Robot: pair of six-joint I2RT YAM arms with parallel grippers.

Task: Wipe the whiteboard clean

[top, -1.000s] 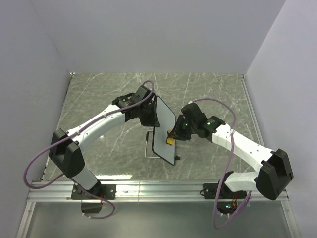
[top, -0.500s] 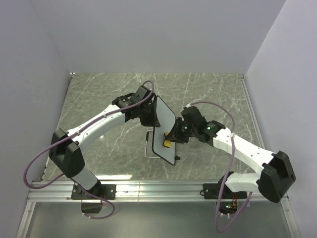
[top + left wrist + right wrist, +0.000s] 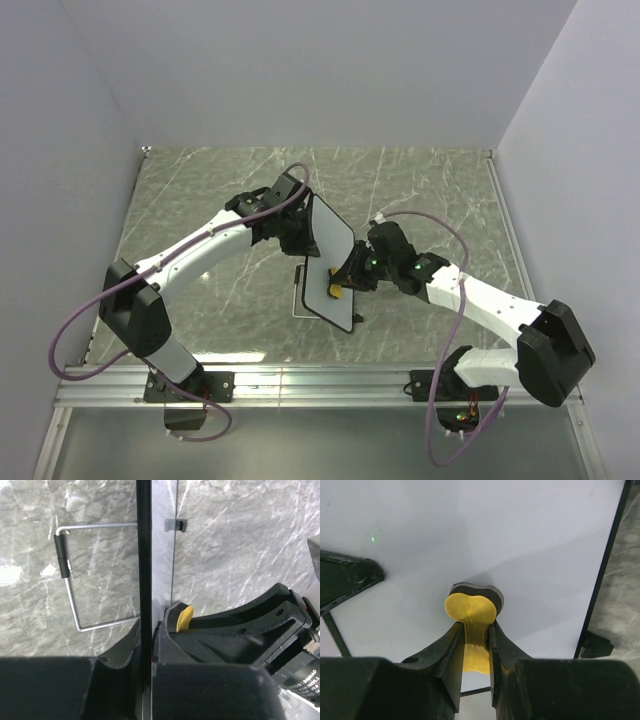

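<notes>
One whiteboard held on edge mid-table, one eraser against its face.
Top view: counted one whiteboard (image 3: 330,268), one yellow eraser (image 3: 337,291) and one wire stand (image 3: 298,296). The whiteboard stands on edge over the middle of the table (image 3: 200,200), its long axis running far to near and drifting right toward the near end, white face turned right. The left gripper (image 3: 298,235) has its far left part, and the right gripper (image 3: 348,278) meets the face from the right. Left wrist view: the board is seen edge-on, its black frame clamped between fully closed fingers (image 3: 125,645). The wire stand lies left and the eraser right, with one black clip (image 3: 175,525) on the far frame. Right wrist view: narrowly parted fingers (image 3: 445,650) pinch the eraser's waist, and its head touches the white face.
</notes>
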